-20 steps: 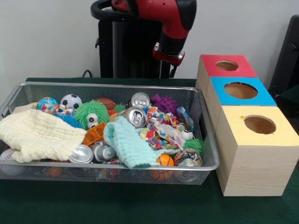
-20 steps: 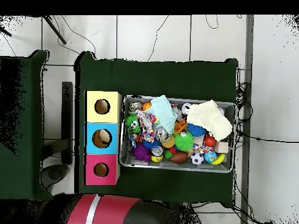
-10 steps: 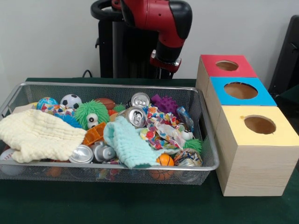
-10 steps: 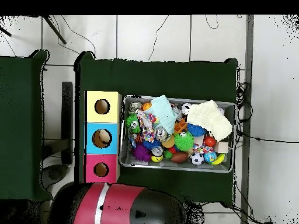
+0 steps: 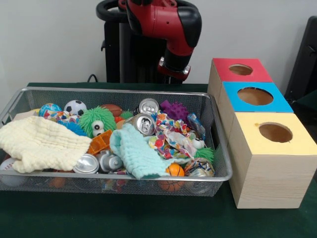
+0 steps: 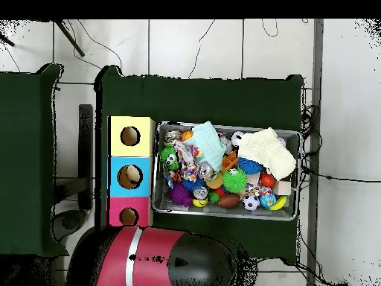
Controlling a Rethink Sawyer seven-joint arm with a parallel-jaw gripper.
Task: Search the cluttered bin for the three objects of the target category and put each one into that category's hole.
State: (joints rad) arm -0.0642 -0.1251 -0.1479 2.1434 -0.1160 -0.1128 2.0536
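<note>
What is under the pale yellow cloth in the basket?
The yellow cloth in the basket covers part of a white ball at its front edge. Whatever else lies beneath is hidden.

The red and black arm [image 5: 166, 22] hangs at the far side, in front of the black pedestal [image 5: 126, 54]. Its elbow bends, and the lower link ends in a red collar with a silver ring. From above, the arm [image 6: 152, 257] is a wide red and black bulk. No claw shows.
</note>
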